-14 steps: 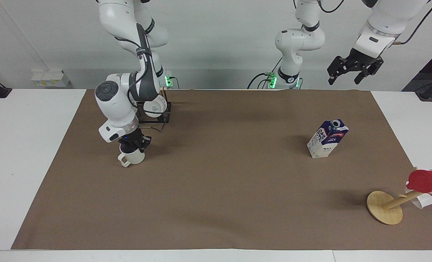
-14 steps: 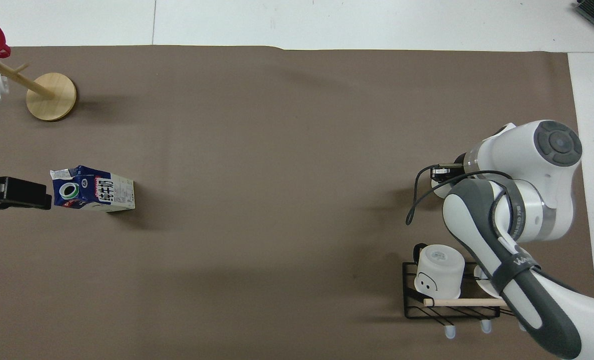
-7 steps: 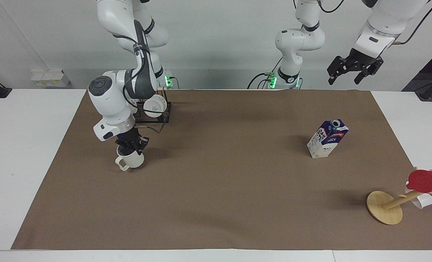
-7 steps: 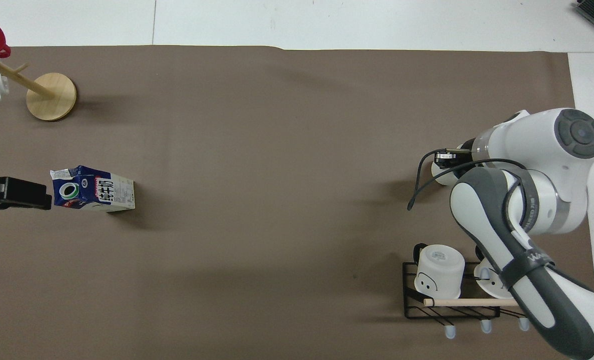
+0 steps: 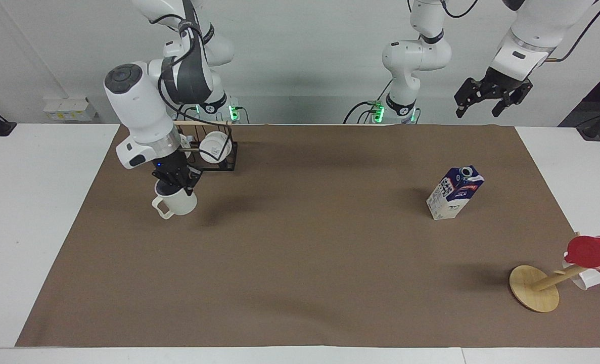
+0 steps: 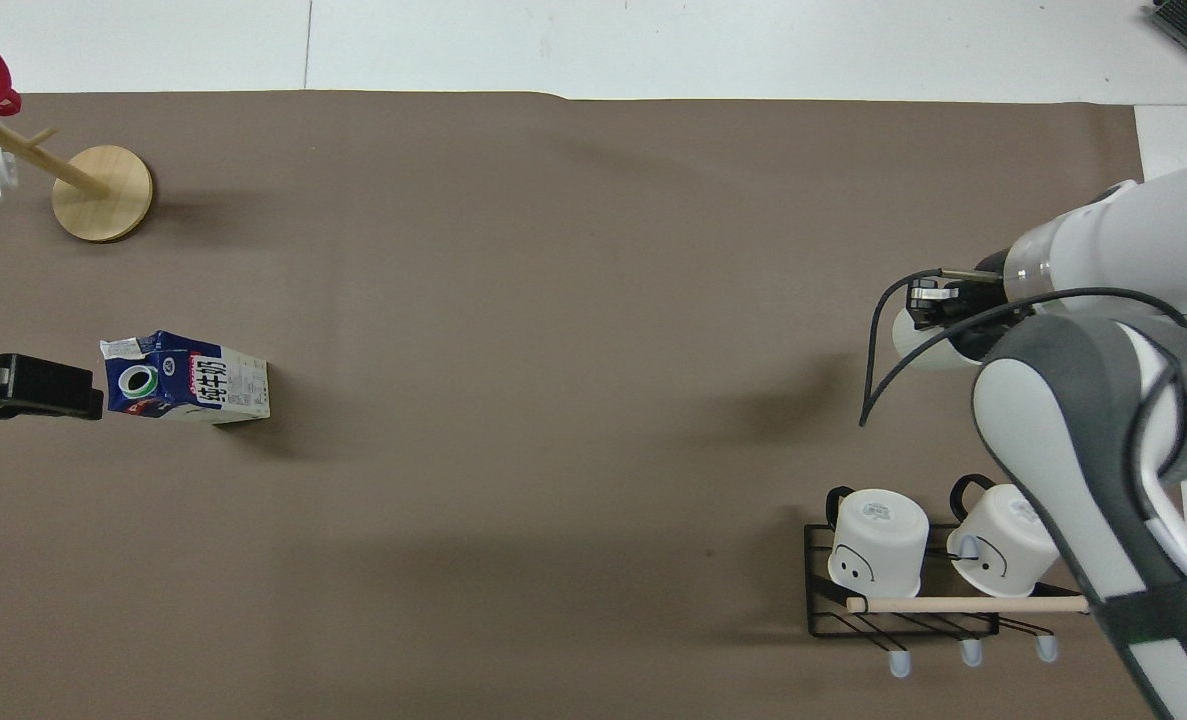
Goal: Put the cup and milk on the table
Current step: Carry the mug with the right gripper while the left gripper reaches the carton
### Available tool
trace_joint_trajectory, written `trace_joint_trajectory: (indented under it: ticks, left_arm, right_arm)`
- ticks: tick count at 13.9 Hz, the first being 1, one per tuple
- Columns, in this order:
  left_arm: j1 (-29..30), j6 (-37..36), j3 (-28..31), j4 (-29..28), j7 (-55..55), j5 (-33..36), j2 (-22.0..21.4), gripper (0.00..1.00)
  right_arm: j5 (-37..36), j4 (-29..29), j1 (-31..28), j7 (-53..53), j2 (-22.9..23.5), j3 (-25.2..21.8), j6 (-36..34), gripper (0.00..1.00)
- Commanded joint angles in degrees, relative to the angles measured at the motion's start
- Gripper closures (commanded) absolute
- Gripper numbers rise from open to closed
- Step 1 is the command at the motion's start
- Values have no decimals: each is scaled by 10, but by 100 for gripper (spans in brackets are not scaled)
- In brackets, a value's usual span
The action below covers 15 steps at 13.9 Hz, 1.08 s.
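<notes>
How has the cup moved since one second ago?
Yes. The cup, gripped by the right gripper, has risen off the table and moved almost straight up.

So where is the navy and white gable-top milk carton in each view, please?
Facing view: navy and white gable-top milk carton stands at the picture's right, on the brown sheet.
Overhead view: the carton is at the picture's left edge.
Shared landmark: the round wooden disc base close by.
</notes>
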Motion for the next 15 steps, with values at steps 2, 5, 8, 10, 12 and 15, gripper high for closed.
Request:
trace_joint_trajectory:
  ticks: [2, 5, 8, 10, 12, 15]
  left_arm:
    - [-3, -8, 3, -6, -4, 7, -6, 0]
    - [5, -2, 3, -15, -4, 6, -11, 0]
    - [14, 3, 3, -23, -1, 6, -15, 0]
    - [15, 4, 3, -30, 0, 6, -20, 0]
    - [17, 11, 5, -44, 0, 6, -23, 0]
    - [23, 76, 6, -117, 4, 6, -44, 0]
  right_arm:
    - [-42, 15, 58, 102, -1, 4, -21, 100]
    - [-59, 15, 117, 198, 7, 4, -15, 100]
    - [-68, 18, 152, 257, 18, 7, 1, 100]
    - [-64, 18, 181, 297, 28, 7, 15, 100]
    - [-69, 18, 200, 344, 40, 8, 31, 100]
    - [-63, 47, 248, 427, 83, 8, 35, 100]
